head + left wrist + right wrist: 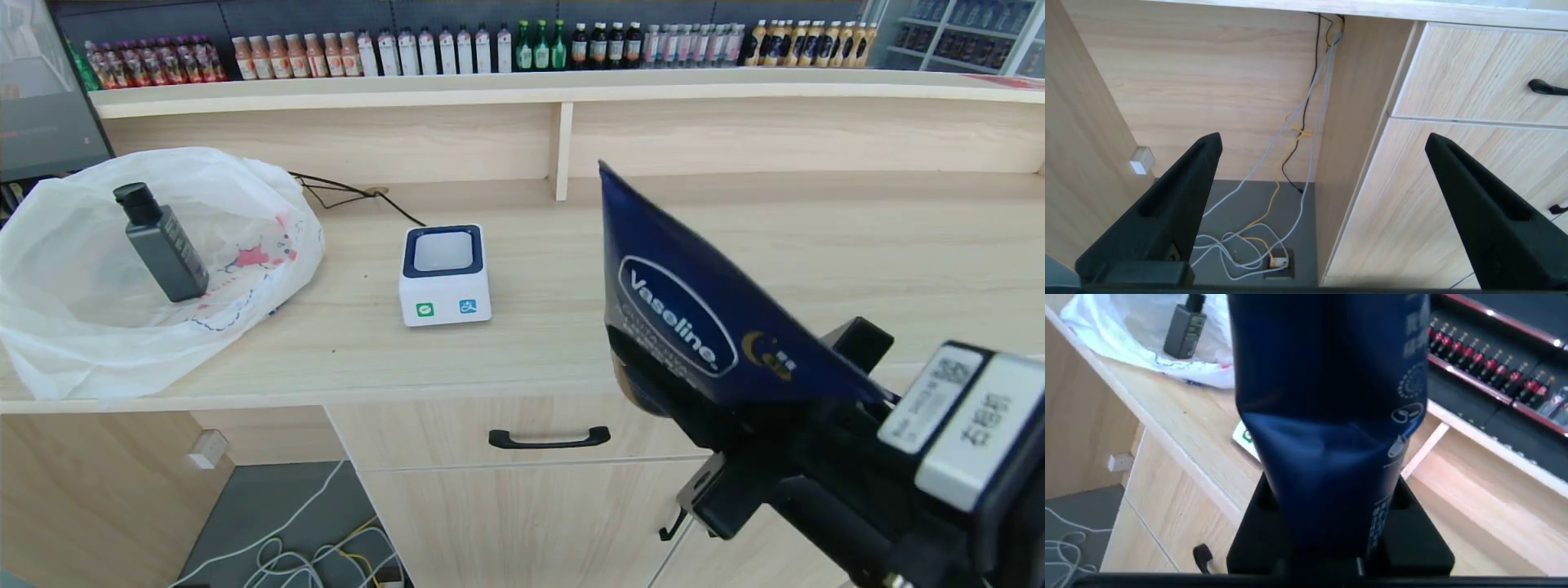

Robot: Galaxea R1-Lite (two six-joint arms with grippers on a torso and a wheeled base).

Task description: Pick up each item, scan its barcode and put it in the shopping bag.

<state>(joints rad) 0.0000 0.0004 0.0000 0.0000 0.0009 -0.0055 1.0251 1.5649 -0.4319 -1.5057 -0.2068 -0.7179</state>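
Right gripper point(759, 392) is nearest the head camera, clamped on the lower end of the blue tube point(686, 310). The wrist view shows the same: tube point(1327, 392) pinched between the black jaws of the right gripper point(1331, 531).

Tube is in the air, off the counter point(735, 245), near its front edge. It is to the robot's right of the scanner point(445, 273) and well apart from it.

Long axis is tilted, not upright. The upper end leans up and toward the robot's left, the lower end down-right into the jaws. Printed label faces the head camera. Barcode not visible, can't tell which face carries it.

Step, as I judge it: pick is done, scan not yet done. The next move calls for carrying the tube leftward over the scanner's top window. It would also need turning so the barcode side faces down at the glass. After that it goes to the bag.

Shopping bag point(82, 327) lies open on the counter to the robot's left of the scanner, with a grey bottle point(162, 241) already inside.

Left gripper point(1323, 212) hangs low in front of the cabinet below the counter, fingers spread wide apart, holding nothing.
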